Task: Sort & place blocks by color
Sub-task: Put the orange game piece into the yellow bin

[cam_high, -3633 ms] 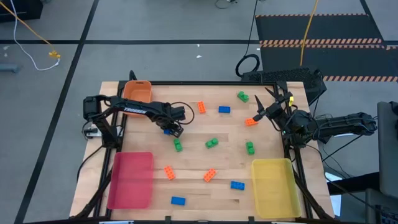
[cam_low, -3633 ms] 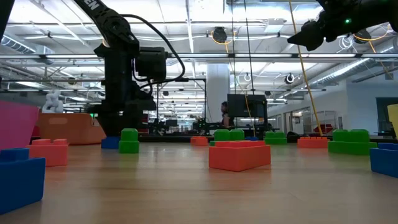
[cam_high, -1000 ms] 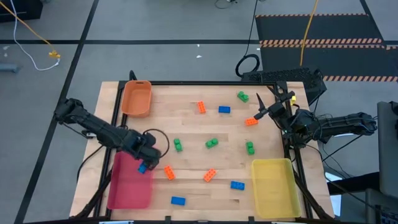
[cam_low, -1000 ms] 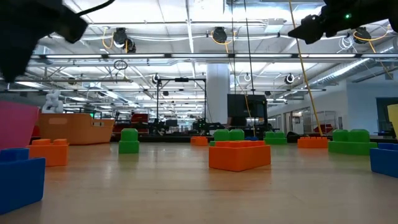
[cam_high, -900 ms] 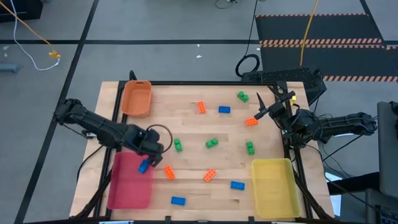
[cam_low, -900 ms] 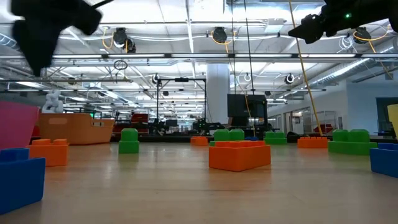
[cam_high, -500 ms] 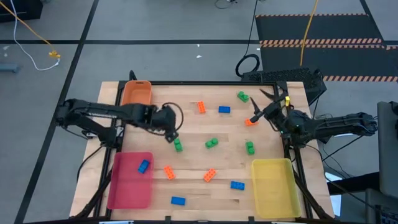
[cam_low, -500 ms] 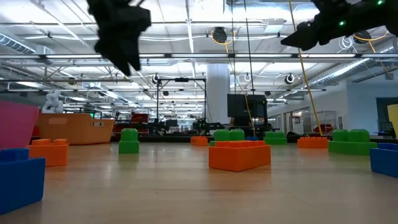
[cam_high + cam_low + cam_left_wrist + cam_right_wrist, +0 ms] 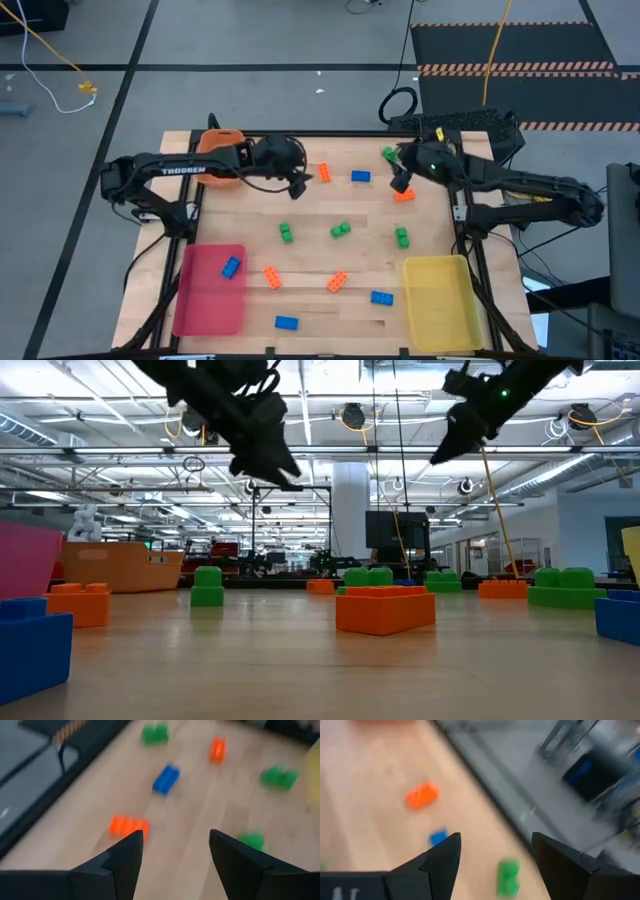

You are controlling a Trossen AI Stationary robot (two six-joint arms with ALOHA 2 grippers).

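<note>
- Left gripper (image 9: 297, 183): fingers spread, empty, above the table's 12 o'clock edge, just beside the orange block (image 9: 324, 172).
- Right gripper (image 9: 400, 180): fingers spread, empty, above another orange block (image 9: 404, 196) at 1 o'clock.
- Blocks lie scattered; one blue block (image 9: 231, 267) sits in the pink tray (image 9: 205, 305) at 8 o'clock.
- Recommended: centre the jaws across each block's short sides, descend vertically, then close.

Wooden table (image 9: 310, 215), scattered blocks (image 9: 340, 231), orange tray (image 9: 220, 150), pink tray (image 9: 205, 300), yellow tray (image 9: 440, 305)
</note>
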